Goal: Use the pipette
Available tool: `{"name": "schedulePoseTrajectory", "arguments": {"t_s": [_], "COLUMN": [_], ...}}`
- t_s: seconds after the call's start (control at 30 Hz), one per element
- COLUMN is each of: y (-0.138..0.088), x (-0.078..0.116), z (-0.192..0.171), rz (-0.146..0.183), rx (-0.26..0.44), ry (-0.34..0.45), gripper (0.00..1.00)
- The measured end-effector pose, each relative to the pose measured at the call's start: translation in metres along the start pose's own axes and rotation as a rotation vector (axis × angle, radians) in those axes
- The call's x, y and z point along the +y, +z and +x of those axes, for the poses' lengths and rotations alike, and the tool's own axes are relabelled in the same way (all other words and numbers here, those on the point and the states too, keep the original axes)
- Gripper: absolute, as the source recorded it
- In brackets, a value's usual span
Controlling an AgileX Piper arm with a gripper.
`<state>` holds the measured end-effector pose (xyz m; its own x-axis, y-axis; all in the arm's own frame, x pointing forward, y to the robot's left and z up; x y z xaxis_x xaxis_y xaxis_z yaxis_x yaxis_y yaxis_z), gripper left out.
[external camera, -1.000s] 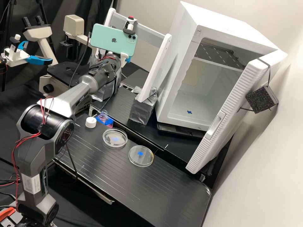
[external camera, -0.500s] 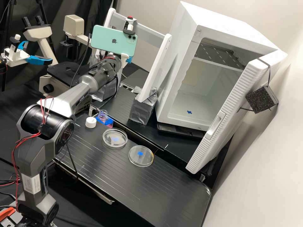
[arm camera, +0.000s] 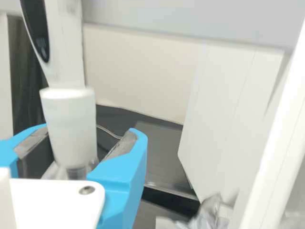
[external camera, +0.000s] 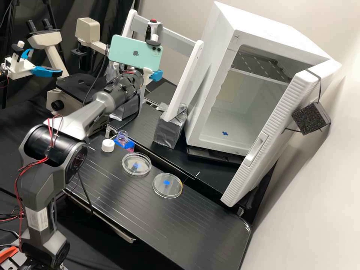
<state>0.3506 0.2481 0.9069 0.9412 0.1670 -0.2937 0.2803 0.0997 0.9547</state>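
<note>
Logo (external camera: 135, 53) on mint phone (external camera: 120, 49), white label (external camera: 38, 219) on arm (external camera: 36, 187), pipette (arm camera: 69, 52) nearby

Seen from above, mint-green phone (external camera: 131, 52) at eleven o'clock; red-topped white pipette (external camera: 153, 29) near twelve; blue-marked clear dishes (external camera: 137, 171) between six and eight; white ribbed door (external camera: 258, 137) at three; fingers (external camera: 155, 76) bright blue; worktop (external camera: 150, 221) black, pale-streaked.
</note>
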Motion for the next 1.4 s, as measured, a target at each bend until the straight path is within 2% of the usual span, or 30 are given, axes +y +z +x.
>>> {"name": "schedulePoseTrajectory", "arguments": {"t_s": [0.03, 0.07, 0.1, 0.17, 0.2, 0.23, 0.4, 0.5, 0.57, 0.6, 0.67, 0.7, 0.73, 0.77, 0.83, 0.9, 0.97, 1.0, 1.13, 1.3, 1.4], "y": [0.001, 0.001, 0.0, -0.003, -0.004, -0.004, -0.004, 0.007, 0.029, 0.046, 0.079, 0.089, 0.097, 0.099, 0.097, 0.098, 0.1, 0.102, 0.109, 0.11, 0.108], "x": [-0.002, -0.002, -0.002, 0.0, 0.001, 0.002, -0.004, -0.013, -0.028, -0.038, -0.049, -0.05, -0.055, -0.059, -0.062, -0.062, -0.066, -0.066, -0.066, -0.073, -0.08], "z": [-0.003, -0.008, -0.013, -0.026, -0.034, -0.041, -0.087, -0.109, -0.121, -0.124, -0.131, -0.135, -0.139, -0.143, -0.151, -0.157, -0.162, -0.165, -0.172, -0.172, -0.171], "rz": [-0.019, -0.021, 0.005, 0.012, 0.036, 0.02, 0.041, 0.043, 0.037, 0.016, 0.0, 0.009, 0.034, 0.067, 0.085, 0.081, 0.09, 0.091, 0.139, 0.138, 0.124], "rx": [0.003, 0.012, 0.023, 0.04, 0.047, 0.047, 0.046, -0.002, -0.106, -0.174, -0.292, -0.308, -0.26, -0.179, 0.012, 0.118, 0.196, 0.216, 0.255, 0.257, 0.275], "ry": [0.003, 0.016, 0.028, 0.063, 0.079, 0.093, 0.127, 0.146, 0.182, 0.211, 0.387, 0.503, 0.634, 0.701, 0.807, 0.837, 0.811, 0.811, 0.801, 0.768, 0.727], "gripper": [1.0, 1.0, 1.0, 1.0, 1.0, 1.0, 1.0, 1.0, 1.0, 1.0, 1.0, 1.0, 1.0, 1.0, 1.0, 1.0, 1.0, 1.0, 1.0, 1.0, 1.0]}}
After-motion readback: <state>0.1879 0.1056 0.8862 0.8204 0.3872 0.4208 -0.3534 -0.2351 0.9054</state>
